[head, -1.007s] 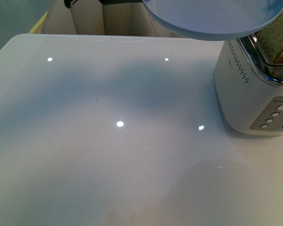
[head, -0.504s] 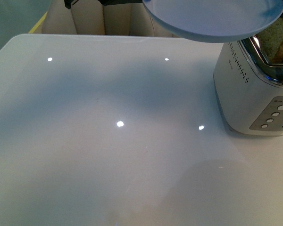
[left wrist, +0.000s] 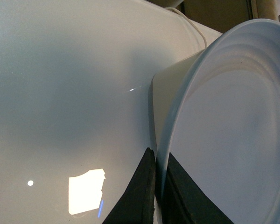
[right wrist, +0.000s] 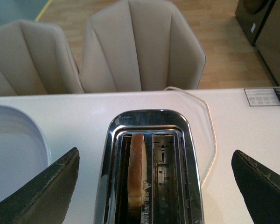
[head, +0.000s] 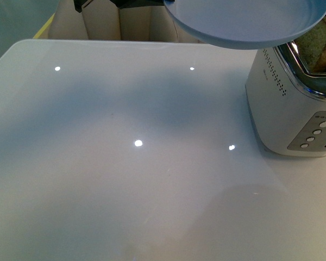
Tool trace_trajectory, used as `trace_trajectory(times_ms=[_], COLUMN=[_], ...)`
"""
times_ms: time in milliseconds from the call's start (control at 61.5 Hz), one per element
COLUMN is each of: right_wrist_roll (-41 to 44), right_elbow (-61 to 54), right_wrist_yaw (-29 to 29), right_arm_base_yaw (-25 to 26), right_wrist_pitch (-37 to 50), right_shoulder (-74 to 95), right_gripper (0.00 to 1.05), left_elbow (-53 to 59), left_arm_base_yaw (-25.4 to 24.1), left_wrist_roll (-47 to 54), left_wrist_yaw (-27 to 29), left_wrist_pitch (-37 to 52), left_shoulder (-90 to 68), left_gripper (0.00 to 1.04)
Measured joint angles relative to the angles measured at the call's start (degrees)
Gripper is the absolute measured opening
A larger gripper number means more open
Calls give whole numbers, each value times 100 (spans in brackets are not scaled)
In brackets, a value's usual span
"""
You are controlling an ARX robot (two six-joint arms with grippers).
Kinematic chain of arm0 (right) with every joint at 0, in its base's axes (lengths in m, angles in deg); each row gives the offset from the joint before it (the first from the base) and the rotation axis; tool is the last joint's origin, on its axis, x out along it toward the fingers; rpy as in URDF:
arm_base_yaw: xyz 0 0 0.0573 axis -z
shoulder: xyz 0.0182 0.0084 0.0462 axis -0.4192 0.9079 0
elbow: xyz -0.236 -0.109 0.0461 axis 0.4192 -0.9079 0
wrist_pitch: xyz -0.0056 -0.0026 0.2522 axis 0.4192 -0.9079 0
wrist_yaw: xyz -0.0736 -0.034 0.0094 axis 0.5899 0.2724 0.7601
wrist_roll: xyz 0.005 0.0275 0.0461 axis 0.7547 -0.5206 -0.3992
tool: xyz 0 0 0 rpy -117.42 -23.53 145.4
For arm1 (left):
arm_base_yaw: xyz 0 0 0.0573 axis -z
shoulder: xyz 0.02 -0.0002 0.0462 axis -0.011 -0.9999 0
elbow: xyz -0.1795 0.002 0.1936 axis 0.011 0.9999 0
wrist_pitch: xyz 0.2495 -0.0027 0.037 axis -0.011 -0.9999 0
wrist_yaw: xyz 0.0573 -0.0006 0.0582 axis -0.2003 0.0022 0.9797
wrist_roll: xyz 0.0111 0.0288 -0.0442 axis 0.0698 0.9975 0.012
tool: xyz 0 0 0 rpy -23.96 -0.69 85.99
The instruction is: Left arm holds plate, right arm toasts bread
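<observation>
The left hand [left wrist: 158, 163] is clamped on the plate [left wrist: 233, 130]: its two black fingers [left wrist: 140, 191] pinch the raised rim, one on each face. The pale-blue plate hangs in the air above the far right part of the desk [head: 125, 163], nearly level in the front view, and its edge overlaps the top left corner of the toaster [head: 282, 109]. Nothing lies on the part of the plate that shows.

The right hand [right wrist: 155, 151] is spread wide and holds nothing. Its two dark fingers [right wrist: 46, 191] stand well apart, one on either side of the toaster, and touch neither the toaster nor the bread [right wrist: 136, 172].

The bread stands on edge in one of the toaster's two slots, the one on the plate's side. In the front view its brown top pokes up above the chrome rim, just beside the plate's edge. The white toaster sits on the right of the desk, its row of round buttons [head: 315, 133] facing near.

A white cord [right wrist: 210, 126] runs from the toaster across the desk, and a small printed card [right wrist: 266, 95] lies further off. Beyond the desk's far edge stand beige chairs [right wrist: 140, 46] on a wooden floor [right wrist: 219, 37].
</observation>
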Motion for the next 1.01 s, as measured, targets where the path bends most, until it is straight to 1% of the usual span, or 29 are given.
trace_trajectory(times_ms=[114,276,309,357,374,390,422,471,634,699,812,1007], right_wrist_roll=[-26,-26,9,48,52,68,85,129,151,153,157,170], right_elbow=[-190,-210,-358,-780,-870,-1154,-1436,-2063,-2979,-3289,-3729,-4345], right_wrist_yaw=[-2,-2,24,57,70,92,111,162,243,529,540,570], right_arm_base_yaw=[70,83,83,66,59,44,24,-31,-118,-282,-442,-450], right_wrist_pitch=[116,146,503,1397,1552,1969,2306,2787,3152,3230,3338,3379], right_shoulder=[-428,-507,-507,-573,-597,-686,-800,-1139,-1641,-1816,-2144,-2710], right_gripper=[96,96,92,84,82,77,71,58,32,21,2,2], left_elbow=[2,9,20,39,44,50,63,66,66,66,66,66], left_arm_base_yaw=[4,9,9,9,9,9,9,9,9,9,9,-2], left_wrist_roll=[0,2,0,0,2,2,2,7,24,26,35,50], left_wrist_yaw=[0,0,0,2,4,4,4,4,24,31,48,98], left_wrist_pitch=[7,15,17,17,17,17,17,15,-15,-26,-50,-66], left_shoulder=[0,0,0,0,0,0,0,0,0,0,0,0], left_gripper=[3,3,3,3,3,3,3,3,3,3,3,3])
